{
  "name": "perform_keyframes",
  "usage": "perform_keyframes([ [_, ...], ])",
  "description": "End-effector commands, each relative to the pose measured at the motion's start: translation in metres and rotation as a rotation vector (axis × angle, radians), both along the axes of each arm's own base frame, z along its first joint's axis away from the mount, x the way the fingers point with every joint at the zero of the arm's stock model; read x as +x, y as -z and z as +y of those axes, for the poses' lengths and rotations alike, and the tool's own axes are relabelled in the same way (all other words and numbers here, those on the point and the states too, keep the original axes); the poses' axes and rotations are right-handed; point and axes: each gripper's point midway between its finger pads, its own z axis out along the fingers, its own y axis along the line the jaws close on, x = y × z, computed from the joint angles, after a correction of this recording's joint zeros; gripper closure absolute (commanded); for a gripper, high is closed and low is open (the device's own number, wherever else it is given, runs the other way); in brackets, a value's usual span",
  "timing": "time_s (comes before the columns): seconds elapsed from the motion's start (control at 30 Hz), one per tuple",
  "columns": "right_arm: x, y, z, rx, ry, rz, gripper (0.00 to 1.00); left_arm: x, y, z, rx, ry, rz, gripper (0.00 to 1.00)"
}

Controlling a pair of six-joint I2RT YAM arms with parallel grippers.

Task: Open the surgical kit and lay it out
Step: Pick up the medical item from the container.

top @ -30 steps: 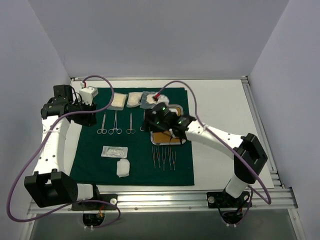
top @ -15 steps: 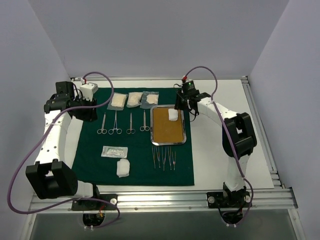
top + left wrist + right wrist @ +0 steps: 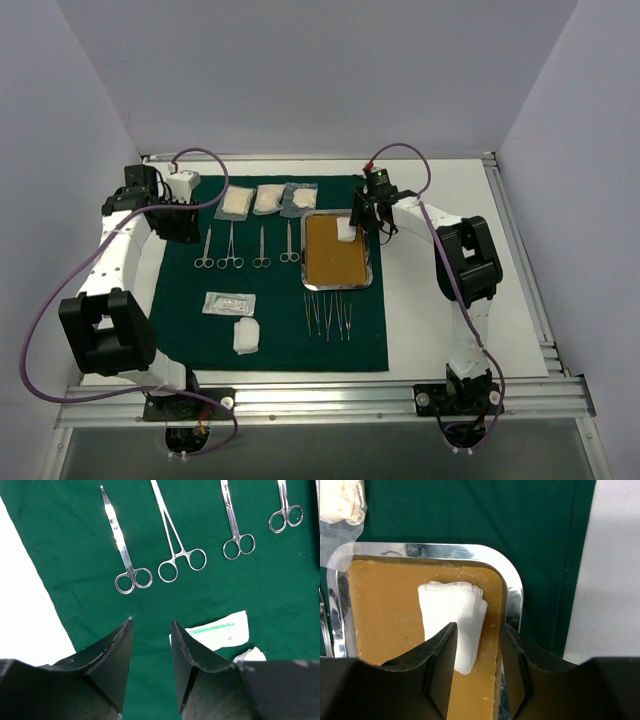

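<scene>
The surgical kit lies spread on its dark green cloth [image 3: 180, 330]. Its steel tray [image 3: 338, 287] has a brown floor, and a folded white gauze pad [image 3: 346, 230] [image 3: 447, 607] lies in the far right corner. My right gripper [image 3: 362, 220] [image 3: 480, 626] hovers open over that corner, the pad partly under its left finger [image 3: 437, 650] and nothing gripped. Silver clamps [image 3: 231, 247] [image 3: 180, 562] lie in a row left of the tray, with thin tweezers [image 3: 328, 315] in front of it. My left gripper [image 3: 183, 222] [image 3: 151, 622] hangs open and empty over the cloth's left part.
Clear packets of gauze [image 3: 268, 199] line the cloth's far edge. A flat packet [image 3: 229, 303] [image 3: 220, 632] and a loose white pad [image 3: 246, 336] lie near the front left. Bare white table [image 3: 450, 290] runs right of the cloth, with grey walls around.
The right arm has drawn back from across the tray to its far right corner, and the gauze pad now shows lying in the tray. The left arm has shifted slightly toward the back.
</scene>
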Motion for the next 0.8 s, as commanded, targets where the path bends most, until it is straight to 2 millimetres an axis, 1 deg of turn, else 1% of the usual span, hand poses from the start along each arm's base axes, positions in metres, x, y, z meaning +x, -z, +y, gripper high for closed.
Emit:
perform_keyframes([
  [0.0, 0.003, 0.006, 0.006, 0.031, -0.011, 0.004, 0.64, 0.006, -0.008, -0.003, -0.025, -0.001, -0.050, 0.55],
  [0.03, 0.002, 0.007, 0.007, 0.038, -0.015, 0.011, 0.64, 0.005, -0.008, -0.003, -0.023, 0.001, -0.049, 0.55],
  [0.07, 0.007, 0.006, 0.010, 0.048, -0.016, -0.012, 0.64, 0.004, -0.008, -0.003, -0.024, 0.002, -0.051, 0.55],
  [0.1, 0.007, 0.007, 0.010, 0.055, -0.013, -0.010, 0.64, 0.003, -0.006, -0.003, -0.025, 0.004, -0.049, 0.55],
  [0.33, 0.001, 0.020, 0.017, 0.110, -0.012, 0.017, 0.64, 0.006, -0.006, -0.005, -0.035, 0.006, -0.043, 0.55],
  [0.47, 0.001, 0.025, 0.024, 0.154, -0.015, 0.024, 0.66, 0.006, -0.008, -0.006, -0.044, 0.012, -0.047, 0.55],
  [0.5, 0.000, 0.023, 0.026, 0.167, -0.019, 0.023, 0.70, 0.006, -0.008, -0.007, -0.047, 0.015, -0.046, 0.55],
  [0.57, -0.001, 0.020, 0.028, 0.190, -0.013, 0.016, 0.74, 0.006, -0.010, -0.008, -0.053, 0.017, -0.048, 0.55],
  [0.6, 0.000, 0.014, 0.028, 0.197, -0.010, 0.003, 0.78, 0.006, -0.010, -0.008, -0.053, 0.017, -0.048, 0.55],
  [0.67, 0.001, 0.009, 0.029, 0.206, -0.007, -0.010, 0.82, 0.007, -0.010, -0.008, -0.052, 0.019, -0.050, 0.55],
  [0.7, 0.002, 0.005, 0.030, 0.210, -0.006, -0.018, 0.88, 0.006, -0.010, -0.008, -0.052, 0.019, -0.048, 0.55],
  [0.77, 0.002, 0.000, 0.030, 0.222, -0.007, -0.027, 0.93, 0.006, -0.011, -0.008, -0.052, 0.017, -0.048, 0.55],
])
